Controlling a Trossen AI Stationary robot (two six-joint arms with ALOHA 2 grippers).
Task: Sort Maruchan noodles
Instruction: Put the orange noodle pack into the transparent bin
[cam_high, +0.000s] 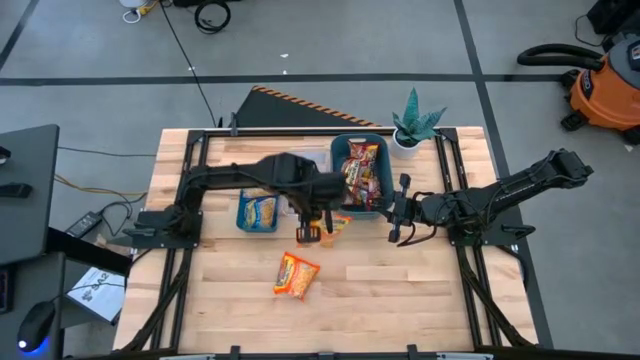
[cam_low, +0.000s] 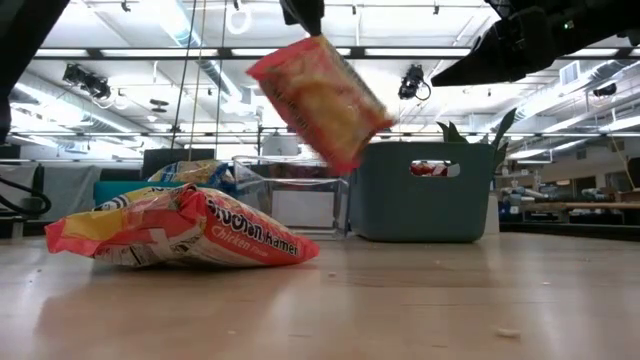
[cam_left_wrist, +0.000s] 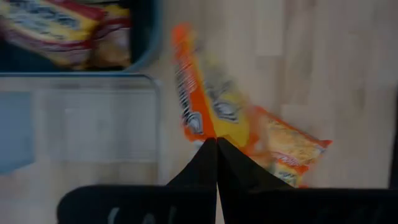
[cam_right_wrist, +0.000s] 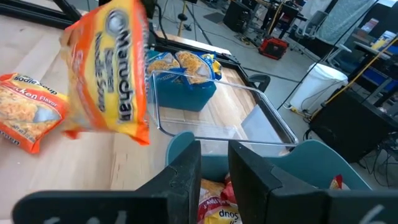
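Observation:
My left gripper (cam_high: 308, 232) is shut on an orange Maruchan packet (cam_high: 337, 225) and holds it in the air over the table's middle, near the teal bin (cam_high: 362, 140). A second orange packet (cam_high: 296, 275) lies flat on the wood nearer the near edge. Blue-and-yellow packets sit in a small blue bin (cam_high: 257, 212), and dark red packets (cam_high: 362, 175) fill the teal bin. My right gripper (cam_right_wrist: 214, 158) is open and waits above the teal bin's right side, touching nothing. My left gripper pinches the orange packet between its two fingers at the packet's upper end (cam_low: 312, 40), coming from above and pointing down. The packet (cam_low: 320, 100) hangs tilted below the fingers, lifted clear of the table. In the left wrist view the shut fingertips (cam_left_wrist: 216, 146) meet on its edge.
A clear plastic bin (cam_left_wrist: 81, 118) stands between the blue bin and the teal bin. A small potted plant (cam_high: 415, 125) stands at the far right corner. Black frame rails run along the table's sides. Bare wood lies around the near packet (cam_low: 180, 235).

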